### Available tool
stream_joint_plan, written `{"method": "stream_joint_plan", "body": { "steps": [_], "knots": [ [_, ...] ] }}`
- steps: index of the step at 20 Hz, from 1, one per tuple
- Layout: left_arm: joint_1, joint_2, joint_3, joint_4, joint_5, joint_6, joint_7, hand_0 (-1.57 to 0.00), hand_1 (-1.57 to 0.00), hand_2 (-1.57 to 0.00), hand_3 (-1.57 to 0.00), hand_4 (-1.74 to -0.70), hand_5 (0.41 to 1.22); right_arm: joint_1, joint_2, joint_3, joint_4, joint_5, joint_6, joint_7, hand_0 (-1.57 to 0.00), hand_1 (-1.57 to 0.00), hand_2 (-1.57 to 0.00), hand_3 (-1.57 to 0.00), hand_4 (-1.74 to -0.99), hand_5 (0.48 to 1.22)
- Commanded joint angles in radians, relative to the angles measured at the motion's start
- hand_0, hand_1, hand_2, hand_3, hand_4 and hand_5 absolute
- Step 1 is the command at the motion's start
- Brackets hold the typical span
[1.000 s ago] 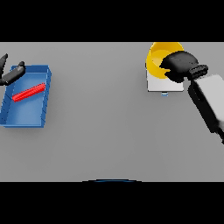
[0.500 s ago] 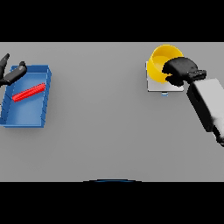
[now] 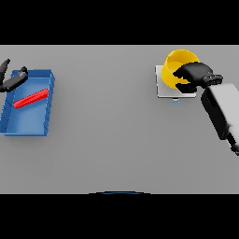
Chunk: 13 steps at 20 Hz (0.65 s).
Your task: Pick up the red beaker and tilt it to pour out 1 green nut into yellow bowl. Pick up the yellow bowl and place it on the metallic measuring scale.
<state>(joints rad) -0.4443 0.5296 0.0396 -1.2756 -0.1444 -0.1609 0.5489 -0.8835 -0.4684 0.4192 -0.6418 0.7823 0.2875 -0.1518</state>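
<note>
The yellow bowl (image 3: 176, 64) sits tilted over the far edge of the metallic measuring scale (image 3: 164, 87), a pale square plate at the right back. My right hand (image 3: 195, 72) covers the bowl's right rim, with its fingers inside the bowl and its thumb outside the wall. The red beaker (image 3: 31, 98) lies as a long red shape inside the blue tray (image 3: 25, 128) at the far left. My left hand (image 3: 13, 80) hovers by the tray's far left corner with its fingers straight, holding nothing. No green nut shows.
The right forearm (image 3: 221, 112) runs from the lower right up to the bowl. The blue tray's raised walls stand along the table's left side. Grey table (image 3: 107, 130) lies between tray and scale.
The bowl and my right hand have shifted slightly to the right over the scale. The left hand has hardly moved.
</note>
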Motion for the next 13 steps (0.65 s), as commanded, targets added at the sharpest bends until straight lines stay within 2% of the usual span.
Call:
{"method": "stream_joint_plan", "body": {
  "steps": [1, 3, 6, 9, 11, 13],
  "knots": [
    [-0.003, -0.001, 0.003, -0.002, 0.006, -0.003, 0.004, 0.00, 0.00, 0.00, 0.00, -0.83, 0.768, 0.000, 0.004, -0.008, -0.002, -0.012, 0.013, 0.008, -0.95, -0.81, -0.71, -0.58, -1.535, 0.965],
    [-0.019, -0.006, 0.006, 0.019, 0.004, 0.003, 0.000, 0.00, 0.00, 0.00, 0.00, -0.84, 0.764, 0.003, 0.010, -0.016, 0.001, -0.024, 0.027, 0.013, -0.61, -0.56, -0.47, -0.39, -1.496, 0.890],
    [-0.020, -0.001, 0.002, 0.026, -0.001, -0.003, -0.008, 0.00, 0.00, 0.00, 0.00, -0.83, 0.749, 0.002, 0.002, -0.009, -0.004, -0.017, 0.031, 0.014, -0.31, -0.30, -0.24, -0.21, -1.461, 0.833],
    [-0.015, -0.008, 0.002, 0.013, 0.002, 0.004, 0.002, 0.00, 0.00, 0.00, 0.00, -0.84, 0.753, -0.008, 0.008, 0.008, 0.008, -0.003, 0.049, 0.012, -0.16, -0.16, -0.12, -0.10, -1.422, 0.811],
    [-0.013, -0.001, -0.002, 0.007, -0.006, 0.003, 0.001, 0.00, 0.00, 0.00, 0.00, -0.83, 0.759, -0.013, 0.008, 0.008, 0.012, 0.000, 0.057, 0.032, -0.10, -0.10, -0.08, -0.07, -1.401, 0.798],
    [-0.017, -0.003, 0.002, 0.013, 0.001, 0.001, -0.010, 0.00, 0.00, 0.00, 0.00, -0.83, 0.760, -0.011, 0.000, 0.009, 0.007, -0.001, 0.064, 0.025, -0.06, -0.06, -0.05, -0.04, -1.390, 0.779]
  ]
}}
